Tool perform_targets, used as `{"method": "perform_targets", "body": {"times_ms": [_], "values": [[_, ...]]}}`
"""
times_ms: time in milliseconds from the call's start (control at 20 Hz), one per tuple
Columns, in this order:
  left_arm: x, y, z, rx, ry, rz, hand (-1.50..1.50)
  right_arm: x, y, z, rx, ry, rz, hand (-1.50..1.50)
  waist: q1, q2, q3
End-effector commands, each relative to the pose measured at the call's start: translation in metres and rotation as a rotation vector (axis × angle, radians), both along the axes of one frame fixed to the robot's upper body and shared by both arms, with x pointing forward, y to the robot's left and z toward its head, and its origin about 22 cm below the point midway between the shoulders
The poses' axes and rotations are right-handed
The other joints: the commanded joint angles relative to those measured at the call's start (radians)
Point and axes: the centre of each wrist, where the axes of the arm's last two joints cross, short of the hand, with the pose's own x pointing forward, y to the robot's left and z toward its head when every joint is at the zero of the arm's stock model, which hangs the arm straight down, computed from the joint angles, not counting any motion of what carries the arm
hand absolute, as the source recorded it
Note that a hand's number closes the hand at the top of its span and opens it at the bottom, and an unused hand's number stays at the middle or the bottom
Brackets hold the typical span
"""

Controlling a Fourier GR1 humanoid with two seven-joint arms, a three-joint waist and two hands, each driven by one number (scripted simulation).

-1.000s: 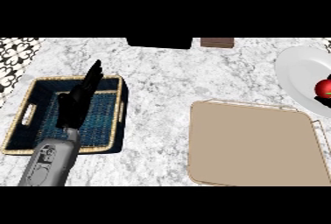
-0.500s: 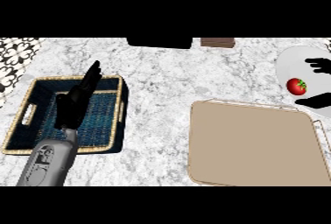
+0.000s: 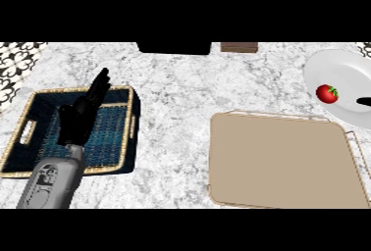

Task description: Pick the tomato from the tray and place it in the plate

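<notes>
We see a red tomato point(image 3: 327, 93) in the upper right of the frame. It sits on the white plate point(image 3: 339, 66), close to the plate's lower left side. Nothing is holding it.

A tiny black bit of the right hand point(image 3: 364, 101) peeks in at the right edge, just beside the tomato and over the plate. It does not touch the tomato. So little of it shows that we cannot tell if that hand is open or closed.

Below the plate, in the lower right, lies the big tan tray point(image 3: 282, 159). It is flat on the grey and white counter point(image 3: 181, 93). The plate's lower edge is right next to the tray's top right corner.

On the left side is a basket point(image 3: 133, 128) with a woven edge and a dark blue inside. The left hand point(image 3: 82, 112) is over the basket. Its fingers are straight and point up toward the top of the frame, and it holds nothing. Its grey arm point(image 3: 51, 182) comes in from the lower left.

At the top edge we see a dark block point(image 3: 174, 47) and a small brown block point(image 3: 239, 47) beside it.
</notes>
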Motion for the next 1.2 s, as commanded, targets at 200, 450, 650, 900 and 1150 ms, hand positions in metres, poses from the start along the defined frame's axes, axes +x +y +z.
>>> {"method": "perform_targets", "body": {"times_ms": [200,450,650,900,1150], "values": [[-0.010,0.010,0.001,-0.002,0.001,0.009,0.00,-0.064,-0.072,0.029,0.132,-0.085,-0.159,-1.50,-0.003,-0.002,0.002],[-0.006,0.006,-0.003,-0.013,0.000,0.010,0.00,-0.098,-0.092,0.019,0.127,-0.069,-0.156,-1.50,-0.016,0.005,0.005],[-0.002,0.000,0.003,-0.009,-0.018,-0.002,0.00,-0.110,-0.104,0.033,0.115,-0.071,-0.128,-1.50,-0.012,0.004,0.006],[-0.006,0.002,0.004,0.002,-0.011,0.006,0.00,-0.128,-0.111,0.022,0.123,-0.058,-0.144,-1.50,0.001,0.003,0.009],[0.000,-0.004,0.000,-0.008,-0.021,-0.018,0.00,-0.124,-0.107,0.017,0.128,-0.067,-0.145,-1.50,0.003,0.012,0.008]]}}
